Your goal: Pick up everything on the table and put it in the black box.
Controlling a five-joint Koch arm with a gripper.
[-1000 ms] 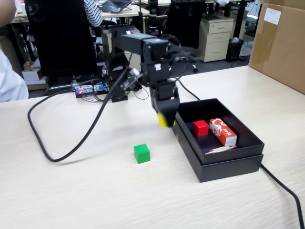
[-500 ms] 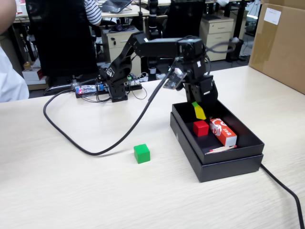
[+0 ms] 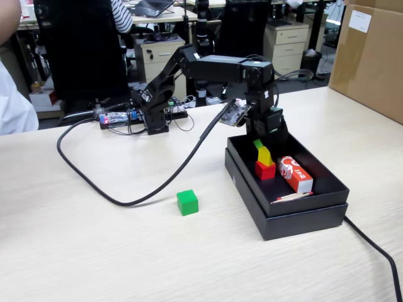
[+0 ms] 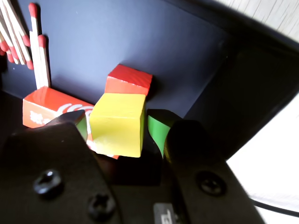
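Observation:
My gripper (image 3: 259, 145) hangs inside the black box (image 3: 305, 217), jaws open, with green pads (image 4: 157, 133). In the wrist view a yellow cube (image 4: 117, 123) sits between the jaws of the gripper (image 4: 119, 129) with a small gap on each side. It leans tilted on a red cube (image 4: 128, 79). In the fixed view the yellow cube (image 3: 265, 156) rests on the red cube (image 3: 265, 170). A red printed carton (image 3: 295, 174) and matches (image 3: 293, 196) lie in the box too. A green cube (image 3: 187, 202) sits on the table left of the box.
A thick black cable (image 3: 126, 202) curves across the table from the arm's base (image 3: 154, 119) past the green cube. A cardboard box (image 3: 371, 56) stands at the back right. The box's dark floor (image 4: 140, 42) and the matches (image 4: 37, 56) show in the wrist view.

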